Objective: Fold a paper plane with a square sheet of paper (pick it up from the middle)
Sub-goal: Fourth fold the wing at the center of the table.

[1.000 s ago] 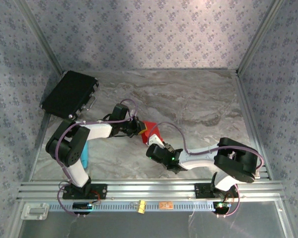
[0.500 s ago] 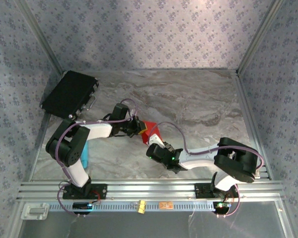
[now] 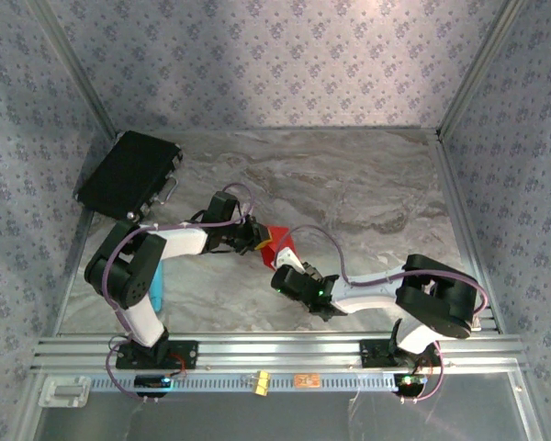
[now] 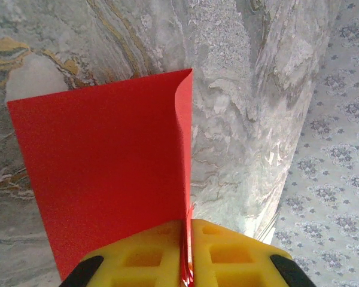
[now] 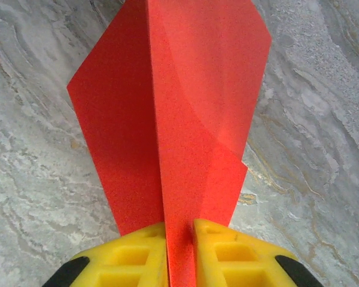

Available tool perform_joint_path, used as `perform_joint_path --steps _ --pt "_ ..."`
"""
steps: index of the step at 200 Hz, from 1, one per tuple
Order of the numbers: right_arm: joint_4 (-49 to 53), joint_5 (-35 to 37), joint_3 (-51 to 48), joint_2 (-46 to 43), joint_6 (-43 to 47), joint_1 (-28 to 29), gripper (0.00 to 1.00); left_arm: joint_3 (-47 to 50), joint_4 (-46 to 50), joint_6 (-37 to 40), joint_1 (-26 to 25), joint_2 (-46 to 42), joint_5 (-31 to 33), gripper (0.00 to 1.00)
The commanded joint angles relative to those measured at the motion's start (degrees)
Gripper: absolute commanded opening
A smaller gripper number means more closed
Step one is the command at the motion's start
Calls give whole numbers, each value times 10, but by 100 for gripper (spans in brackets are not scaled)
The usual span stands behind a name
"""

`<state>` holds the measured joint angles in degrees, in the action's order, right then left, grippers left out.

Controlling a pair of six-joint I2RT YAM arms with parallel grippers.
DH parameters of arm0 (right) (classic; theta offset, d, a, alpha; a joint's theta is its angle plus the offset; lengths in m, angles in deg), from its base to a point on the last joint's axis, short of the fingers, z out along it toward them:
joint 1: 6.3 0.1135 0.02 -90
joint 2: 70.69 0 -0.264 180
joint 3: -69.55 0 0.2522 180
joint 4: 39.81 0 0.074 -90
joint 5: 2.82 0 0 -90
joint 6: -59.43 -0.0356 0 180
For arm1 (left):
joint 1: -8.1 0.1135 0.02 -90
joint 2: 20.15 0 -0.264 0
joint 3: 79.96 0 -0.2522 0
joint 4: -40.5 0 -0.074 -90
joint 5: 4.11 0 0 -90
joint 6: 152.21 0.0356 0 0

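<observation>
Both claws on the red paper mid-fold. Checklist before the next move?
1. Left claw pinched shut on the red paper: ok.
2. Right claw pinched shut on the paper: not yet.
3. Paper taut between the claws: cannot tell.
4. Visible paper free of tears: ok.
5. Black case apart from both arms: ok.

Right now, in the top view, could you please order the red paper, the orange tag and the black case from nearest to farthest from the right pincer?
1. Red paper, in the right pincer, mid-table.
2. Orange tag, at the near edge.
3. Black case, far-left corner.
</observation>
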<state>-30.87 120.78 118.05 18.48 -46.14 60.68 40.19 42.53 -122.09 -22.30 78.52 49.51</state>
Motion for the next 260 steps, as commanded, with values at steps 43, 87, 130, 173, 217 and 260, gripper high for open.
perform_joint_path --steps 43,87,130,173,217,260 --pt "-11 -8 -10 -19 -16 -8 17 -16 8 9 -2 1 -4 11" --pt "-17 -22 -10 -10 -22 -11 12 -17 12 12 -2 -1 -2 16" --pt "-38 -85 -15 5 -76 -44 11 -46 134 68 10 -30 39 38" --pt "-92 -155 -40 -5 -106 -77 11 -23 144 66 38 -80 63 56" --pt "-114 -212 -51 -3 -125 -106 11 -24 141 68 38 -77 54 58" --pt "-144 -326 -62 -5 -154 -154 12 -23 129 68 31 -69 43 54"
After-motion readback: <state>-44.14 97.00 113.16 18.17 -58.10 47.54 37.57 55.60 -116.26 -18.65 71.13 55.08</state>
